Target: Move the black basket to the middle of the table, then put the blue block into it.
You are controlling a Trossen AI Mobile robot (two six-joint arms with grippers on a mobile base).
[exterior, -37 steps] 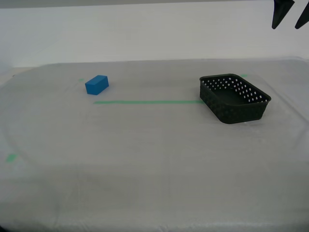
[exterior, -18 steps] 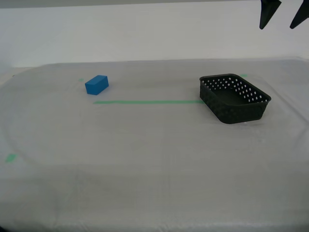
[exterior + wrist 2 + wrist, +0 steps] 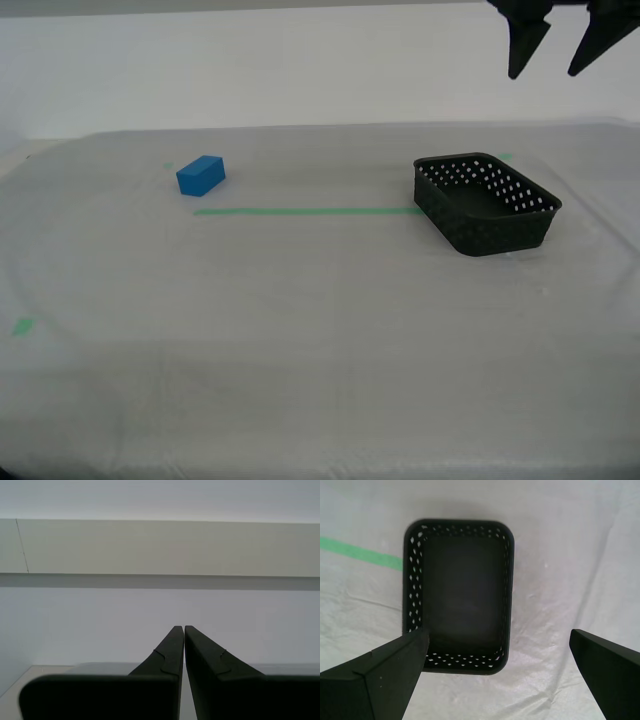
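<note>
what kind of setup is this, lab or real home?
Probably a lab test bench: a wide table covered in pale grey-white sheeting, a green tape line marking positions, bare white walls, and only a small perforated black plastic basket and a bright-blue rectangular block.

blue block (image 3: 201, 174) well apart from black basket (image 3: 485, 202)

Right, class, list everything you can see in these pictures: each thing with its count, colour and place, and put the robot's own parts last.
black basket: one, black, empty, on the table toward the exterior view's right, at the end of the green tape line.
blue block: one, bright blue, on the table toward the exterior view's left, just beyond the tape line.
green tape line: one, green, running between block and basket.
table: one, pale grey-white sheeting.
my first gripper: one, black, open, above the basket.
my second gripper: one, black, shut, facing a wall.
</note>
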